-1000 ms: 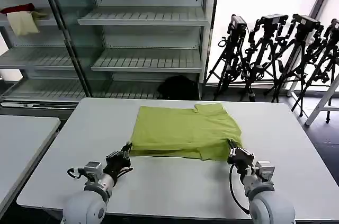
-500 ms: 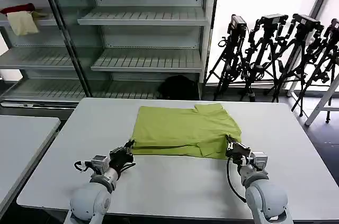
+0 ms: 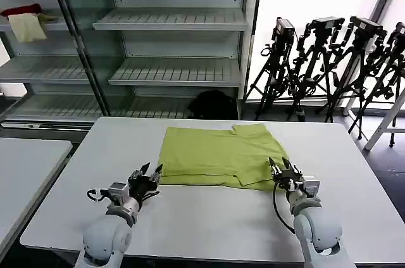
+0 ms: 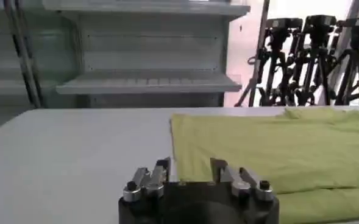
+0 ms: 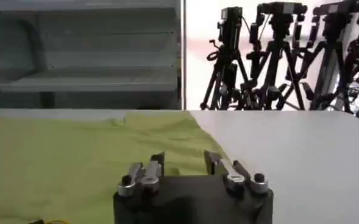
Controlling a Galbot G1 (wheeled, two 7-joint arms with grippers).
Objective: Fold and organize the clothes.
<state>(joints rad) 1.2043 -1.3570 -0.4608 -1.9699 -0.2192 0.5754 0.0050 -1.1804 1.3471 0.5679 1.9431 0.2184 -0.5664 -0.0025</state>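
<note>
The clothes, one lime yellow-green T-shirt [image 3: 218,154], lie folded flat in the middle of the white table [image 3: 209,217]. My left gripper [image 3: 150,172] rests open at the shirt's near left corner, with its fingers clear of the cloth. At the near right corner my right gripper [image 3: 280,165] is open too, holding nothing. In the left wrist view the shirt [image 4: 270,146] spreads just past the open left gripper [image 4: 191,165]. The right wrist view shows the shirt [image 5: 75,158] beyond the open right gripper [image 5: 184,159].
Grey shelving [image 3: 171,21] stands behind the table, with a red cloth [image 3: 22,9] and a cream cloth [image 3: 26,27] on an upper left shelf. Black tripods [image 3: 329,59] crowd the back right. A second table [image 3: 25,166] sits to the left.
Both grippers have let go of the shirt's near corners and opened. The near edge of the shirt has settled flat on the table.
</note>
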